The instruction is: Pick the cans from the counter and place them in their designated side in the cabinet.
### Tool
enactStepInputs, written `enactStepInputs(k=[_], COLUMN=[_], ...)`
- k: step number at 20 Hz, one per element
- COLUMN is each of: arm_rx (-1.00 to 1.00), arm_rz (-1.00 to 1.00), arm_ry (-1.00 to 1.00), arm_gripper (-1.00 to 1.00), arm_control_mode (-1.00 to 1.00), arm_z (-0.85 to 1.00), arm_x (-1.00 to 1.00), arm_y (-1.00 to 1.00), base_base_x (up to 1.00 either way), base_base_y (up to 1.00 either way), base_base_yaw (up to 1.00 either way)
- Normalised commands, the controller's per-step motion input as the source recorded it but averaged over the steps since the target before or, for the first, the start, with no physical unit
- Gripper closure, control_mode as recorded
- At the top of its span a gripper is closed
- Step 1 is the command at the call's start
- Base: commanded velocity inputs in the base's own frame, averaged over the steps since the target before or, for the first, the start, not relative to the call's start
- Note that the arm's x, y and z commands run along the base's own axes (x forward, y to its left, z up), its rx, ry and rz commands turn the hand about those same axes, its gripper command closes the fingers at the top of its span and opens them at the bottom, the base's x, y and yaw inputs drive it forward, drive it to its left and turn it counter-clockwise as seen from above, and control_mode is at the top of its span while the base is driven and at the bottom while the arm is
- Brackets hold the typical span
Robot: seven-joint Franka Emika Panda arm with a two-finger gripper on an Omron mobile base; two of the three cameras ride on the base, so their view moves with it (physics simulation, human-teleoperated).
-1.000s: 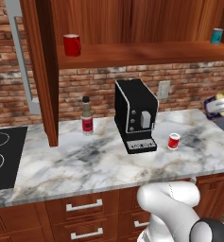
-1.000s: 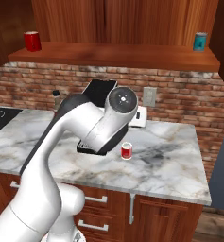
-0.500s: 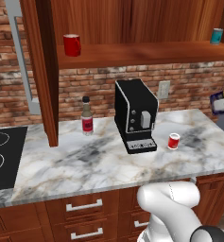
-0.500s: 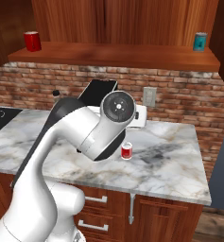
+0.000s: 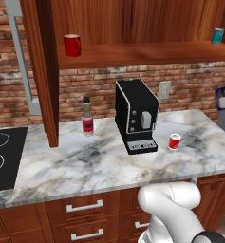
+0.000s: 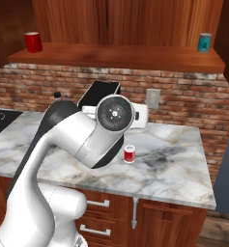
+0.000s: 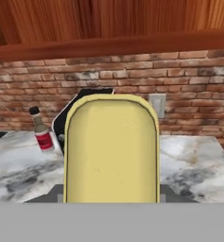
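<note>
Two cans, progress: neither is in the cabinet yet; one is lifted, one waits, so I judge the task under halfway.
Red mug: on the plank shelf, at 11 o'clock in the left base view; no part of the task.
Bottle: on the counter, at 9 o'clock from the coffee machine.
Red can: upright on the marble, at 4 o'clock from the coffee machine, near it but apart; untouched.
Yellow-labelled can: close before the hand camera, clear of the counter.
Gripper: pinching the yellow-labelled can, jaws pressed on its sides.
Teal can: on the shelf's far right, at 1 o'clock.
Left to do: shelve the held can on its side, then fetch the red one.
</note>
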Motion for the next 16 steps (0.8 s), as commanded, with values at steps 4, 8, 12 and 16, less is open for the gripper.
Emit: enactStepInputs(k=[4, 8, 12, 16], arm_rx=[-0.01, 0.00, 0.00, 0.00], arm_rz=[0.00, 0.00, 0.00, 0.00], arm_ry=[-0.11, -0.10, -0.09, -0.07], arm_gripper=[1.00, 1.00, 1.00, 1.00], arm_control_mode=[-1.00, -1.00, -1.00, -1.00], arm_z=[0.31, 0.32, 0.28, 0.29], arm_x=[-0.13, -0.12, -0.05, -0.05], arm_y=[0.08, 0.07, 0.09, 0.07], base_base_x=[0.00, 0.00, 0.00, 0.00], base_base_y=[0.00, 0.00, 0.00, 0.00], base_base_yaw=[0.00, 0.00, 0.00, 0.00])
